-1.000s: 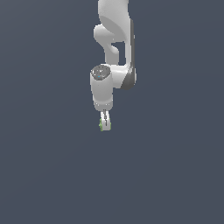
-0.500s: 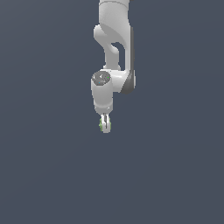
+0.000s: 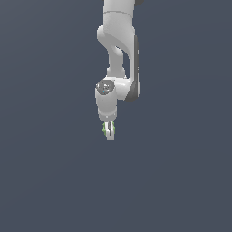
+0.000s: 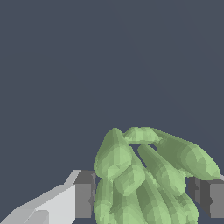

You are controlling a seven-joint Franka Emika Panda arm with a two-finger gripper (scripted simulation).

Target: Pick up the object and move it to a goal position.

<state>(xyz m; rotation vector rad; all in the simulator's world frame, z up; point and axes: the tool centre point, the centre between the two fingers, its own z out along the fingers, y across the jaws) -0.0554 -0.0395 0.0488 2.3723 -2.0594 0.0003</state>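
Note:
The object [image 4: 144,175] is a bright green lumpy cluster of finger-like lobes, filling the space between the two grey finger pads [image 4: 84,194] in the wrist view. In the exterior view it shows only as a small green speck [image 3: 105,129] at the tip of the white arm. My gripper [image 3: 108,132] points down and is open around the object, one pad on each side. The lower part of the object is cut off by the wrist view's edge.
A plain dark blue-grey surface [image 3: 54,181] surrounds the arm on all sides. The white arm [image 3: 118,54] comes down from the upper middle of the exterior view. No other objects or marked position show.
The arm has moved a little downward in the exterior view, lowering the gripper over the green object, which has stayed in place. The gripper is still open.

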